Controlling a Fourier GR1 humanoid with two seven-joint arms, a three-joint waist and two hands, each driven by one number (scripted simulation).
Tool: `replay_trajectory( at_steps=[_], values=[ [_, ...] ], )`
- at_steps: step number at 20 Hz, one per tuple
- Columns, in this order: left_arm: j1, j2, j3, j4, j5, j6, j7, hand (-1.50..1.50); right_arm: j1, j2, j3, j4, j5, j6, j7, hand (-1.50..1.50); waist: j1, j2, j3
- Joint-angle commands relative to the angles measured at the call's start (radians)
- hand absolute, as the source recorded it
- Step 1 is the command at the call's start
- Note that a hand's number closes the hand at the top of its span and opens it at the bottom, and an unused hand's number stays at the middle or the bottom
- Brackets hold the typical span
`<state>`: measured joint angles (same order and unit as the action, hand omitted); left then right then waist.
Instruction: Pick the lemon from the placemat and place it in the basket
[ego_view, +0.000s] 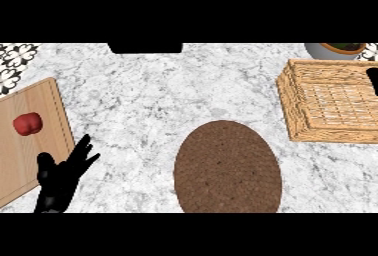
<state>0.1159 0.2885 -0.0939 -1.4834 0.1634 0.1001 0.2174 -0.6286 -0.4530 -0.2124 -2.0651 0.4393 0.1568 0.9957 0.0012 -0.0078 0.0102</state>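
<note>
The brown oval placemat (227, 167) lies on the marble counter, and its top is bare. No lemon shows anywhere in the head view. The woven basket (295, 107) stands at the right, and the visible part of its inside holds nothing. Over the basket, at the view's right edge, a small black sliver of my right hand (373, 81) shows. Whether it holds anything is hidden. My left hand (60, 177) rests open at the lower left, fingers up, beside the wooden board.
A wooden cutting board (22, 160) at the left carries a red fruit (28, 123). A grey pot (334, 50) stands behind the basket at the top right. A black object (145, 47) sits at the counter's far edge.
</note>
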Motion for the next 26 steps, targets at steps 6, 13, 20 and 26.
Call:
replay_trajectory(
  at_steps=[6, 13, 20, 26],
  values=[
    [0.047, 0.017, 0.008, 0.062, 0.004, -0.045, 0.035, 0.00, 0.046, -0.116, -0.143, 0.264, -0.072, 0.045, -0.242, 1.50, 0.005, 0.012, -0.009],
    [0.031, -0.033, -0.013, 0.093, -0.031, -0.024, 0.003, 0.00, -0.007, -0.059, -0.168, 0.485, -0.098, -0.035, -0.350, 1.50, 0.012, 0.014, -0.010],
    [0.030, 0.018, 0.027, 0.013, 0.004, -0.064, 0.089, 0.00, 0.039, -0.036, -0.235, 0.656, -0.143, -0.094, -0.549, 1.50, 0.009, 0.010, -0.009],
    [0.067, 0.000, 0.027, 0.062, -0.021, -0.077, 0.009, 0.00, 0.061, -0.025, -0.248, 0.754, -0.151, -0.131, -0.658, 1.50, 0.010, 0.010, -0.010]
  ],
)
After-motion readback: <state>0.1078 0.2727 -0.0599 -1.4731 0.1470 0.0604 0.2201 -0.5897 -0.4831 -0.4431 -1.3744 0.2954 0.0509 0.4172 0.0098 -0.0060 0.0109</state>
